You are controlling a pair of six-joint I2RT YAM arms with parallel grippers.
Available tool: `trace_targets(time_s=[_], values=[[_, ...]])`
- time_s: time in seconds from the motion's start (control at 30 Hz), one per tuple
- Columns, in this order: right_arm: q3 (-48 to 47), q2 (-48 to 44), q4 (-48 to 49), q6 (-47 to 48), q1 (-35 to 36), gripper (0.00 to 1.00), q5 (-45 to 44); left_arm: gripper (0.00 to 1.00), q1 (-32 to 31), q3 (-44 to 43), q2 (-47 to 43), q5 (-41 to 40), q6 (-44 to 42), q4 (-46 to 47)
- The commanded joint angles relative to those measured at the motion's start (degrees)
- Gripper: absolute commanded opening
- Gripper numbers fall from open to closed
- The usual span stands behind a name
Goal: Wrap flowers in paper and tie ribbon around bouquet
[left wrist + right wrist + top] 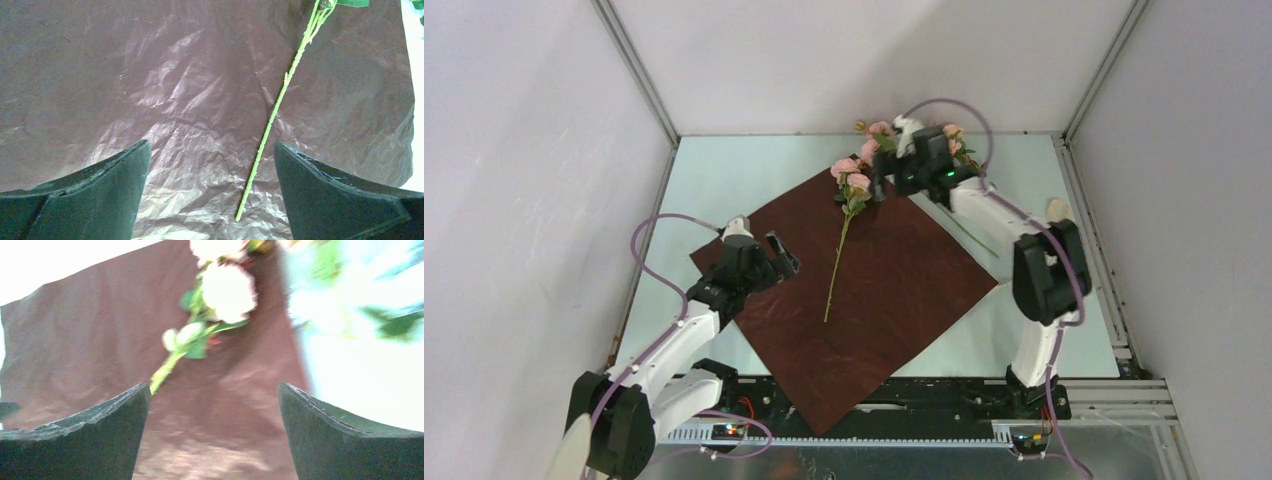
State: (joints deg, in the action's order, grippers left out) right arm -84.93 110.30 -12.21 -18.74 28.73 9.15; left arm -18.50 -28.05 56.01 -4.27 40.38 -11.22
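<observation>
The paper (894,290) lies flat with its dark brown face up, turned corner-on to me. One of the flowers (852,185) rests on it, pink heads at the back, its green stem (836,265) running toward me. More flowers (879,132) lie at the back by the paper's far corner. My right gripper (882,185) hovers open just right of the pink heads, holding nothing; its wrist view shows blurred blooms (227,287) over the paper (75,340) ahead of the gripper (213,385). My left gripper (786,252) is open over the paper's left part (150,75), the stem's end (250,185) between its fingers' line. The ribbon is partly in view at the table's right edge.
Pale green table (724,180) shows around the paper, with white walls close on three sides. A thin green stem (972,238) lies on the table under my right forearm. The beige ribbon (1059,208) sits at the table's right edge behind the right elbow.
</observation>
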Motion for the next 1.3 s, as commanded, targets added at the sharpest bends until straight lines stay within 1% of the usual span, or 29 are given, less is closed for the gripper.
trace_targets(time_s=[0.0, 0.03, 0.07, 0.1, 0.2, 0.33, 0.53, 0.67, 0.77, 0.83, 0.97, 1.03, 1.07, 1.1, 1.13, 1.17, 1.2, 1.27], values=[[-1.81, -3.58, -4.51, 28.76, -9.57, 1.0, 8.61, 1.0, 0.02, -0.08, -1.16, 0.59, -1.9, 1.45], [-3.0, -1.64, -6.17, 33.77, -10.69, 0.99, 7.68, 1.0, 0.04, -0.16, -0.92, 0.72, -2.06, 1.42], [-5.72, -0.38, -9.99, 36.23, -11.26, 0.96, 5.19, 1.0, 0.04, -0.34, -0.78, 0.78, -2.15, 1.4], [-7.16, 2.19, -11.55, 39.88, -11.42, 0.94, 3.6, 1.0, 0.04, -0.42, -0.48, 0.79, -2.3, 1.27], [-12.89, 6.9, -15.64, 42.54, -12.45, 0.8, -3.02, 1.0, 0.04, -0.82, 0.32, 0.56, -2.41, 1.23], [-19.07, 12.97, -20.28, 42.13, -13.83, 0.73, -0.71, 1.0, 0.04, -1.6, 2.64, 0.41, -2.6, 1.34], [-23.44, 19.82, -23.35, 43.55, -14.28, 0.68, -0.76, 1.0, 0.02, -3.22, 6.04, 0.68, -2.65, 1.11], [-27.69, 23.62, -28.37, 45.01, -14.95, 0.66, 3.06, 1.0, 0.03, -3.93, 7.88, 0.97, -2.51, 1.28], [-30.71, 27.35, -34.03, 46.63, -15.02, 0.65, 3.85, 1.0, 0.04, -4.62, 9.22, 0.48, -2.48, 1.03], [-32.45, 29.09, -35.87, 46.26, -15.22, 0.63, 3.96, 1.0, 0.04, -5.09, 9.89, 0.69, -2.5, 1.16], [-36.88, 32.94, -39.34, 45.36, -16.48, 0.6, 7.35, 1.0, 0.04, -5.67, 10.5, 1.39, -2.58, 1.08], [-39.14, 34.42, -40.53, 44.91, -16.83, 0.52, 8.33, 1.0, 0.04, -5.77, 10.48, 0.95, -2.59, 0.73], [-39.51, 34.74, -40.79, 44.88, -16.81, 0.38, 7.94, 1.0, 0.0, -5.78, 10.4, 0.63, -2.54, 0.57], [-39.96, 35.05, -40.92, 45.1, -16.8, 0.28, 7.43, 1.0, 0.03, -5.83, 10.33, 0.47, -2.52, 0.34], [-40.01, 35.02, -40.96, 45.19, -16.72, 0.13, 7.18, 1.0, 0.04, -5.82, 10.19, 0.22, -2.46, 0.25], [-39.89, 34.57, -40.92, 45.42, -16.66, 0.06, 6.58, 1.0, 0.04, -5.79, 10.14, 0.14, -2.44, 0.11], [-39.75, 33.65, -40.25, 44.9, -16.59, 0.0, 6.1, 1.0, 0.0, -5.68, 9.81, -0.03, -2.35, 0.13], [-38.84, 31.19, -38.64, 43.55, -16.6, 0.0, 4.89, 1.0, 0.0, -5.41, 9.47, -0.23, -2.39, 0.39]])
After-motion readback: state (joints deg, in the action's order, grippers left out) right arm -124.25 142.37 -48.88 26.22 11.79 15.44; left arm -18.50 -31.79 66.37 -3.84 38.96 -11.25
